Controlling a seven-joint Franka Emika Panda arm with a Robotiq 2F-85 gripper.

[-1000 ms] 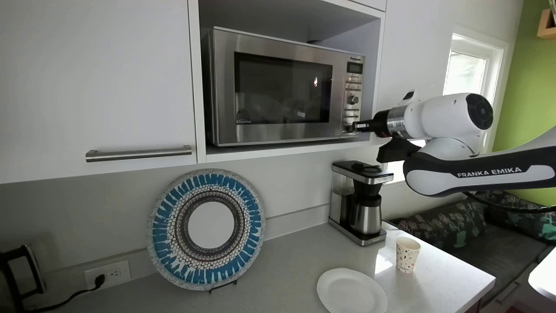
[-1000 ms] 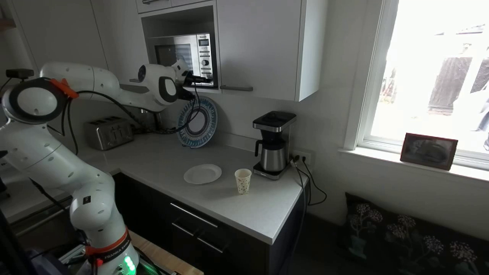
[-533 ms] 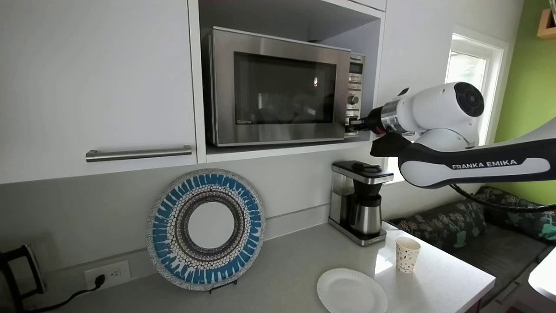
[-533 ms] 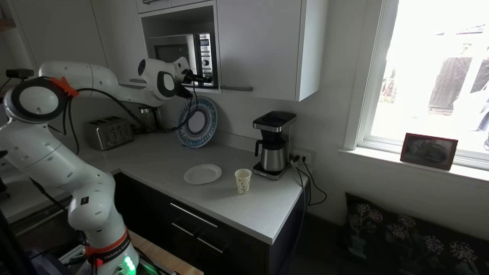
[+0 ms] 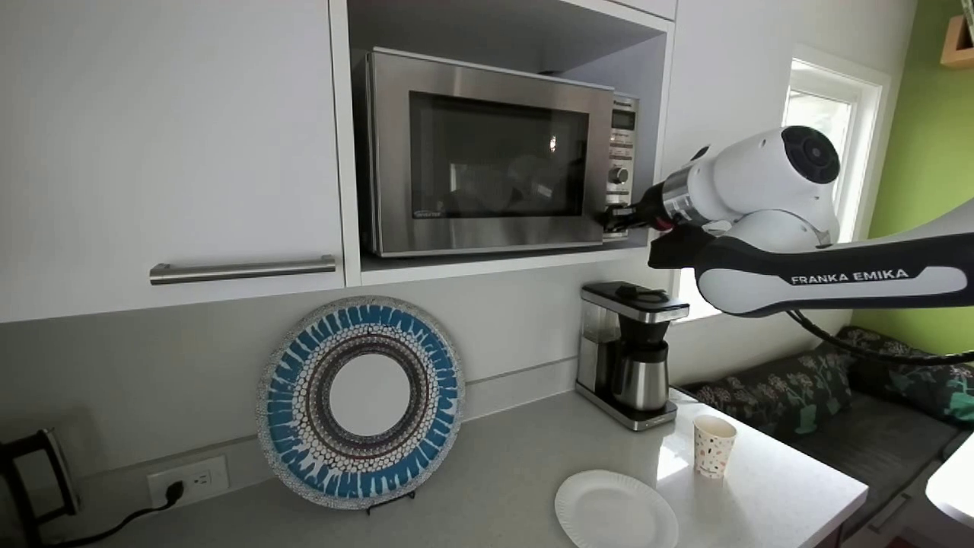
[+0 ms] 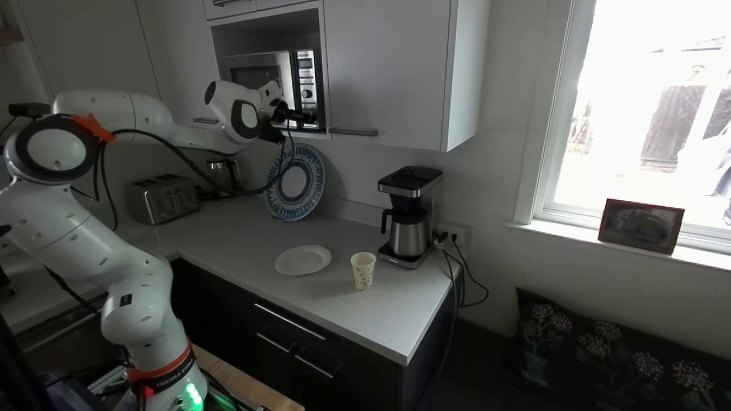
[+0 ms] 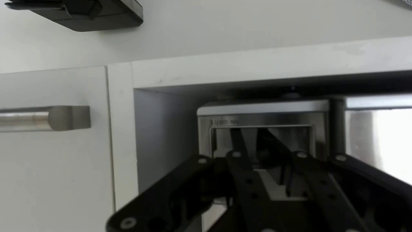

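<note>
The steel microwave [image 5: 487,232] sits in an open cabinet niche, seen in both exterior views. Its door [image 7: 379,103] stands slightly ajar, with a dark gap between it and the control panel [image 5: 619,144]. My black gripper [image 5: 613,221] is at the panel's low end, beside the door's free edge. In the wrist view the gripper [image 7: 268,158] is before the shiny door button [image 7: 222,138], which reflects dark shapes of the fingers. Space shows between the fingers [image 7: 236,164], so they stand partly open, holding nothing. Contact with the button or door cannot be made out.
Below, a coffee maker [image 5: 631,358], a patterned paper cup [image 5: 714,447] and a white paper plate [image 5: 616,510] are on the counter [image 6: 394,311]. A decorated round plate [image 5: 361,487] leans at the wall. Cabinet handles [image 6: 354,132] stick out near the niche, whose lower edge [image 7: 273,66] is close to the hand.
The microwave door has come away from the panel, swinging slightly outward. My wrist has risen and tilted so the hand points more downward; the fingertips have shifted a little towards the door edge.
</note>
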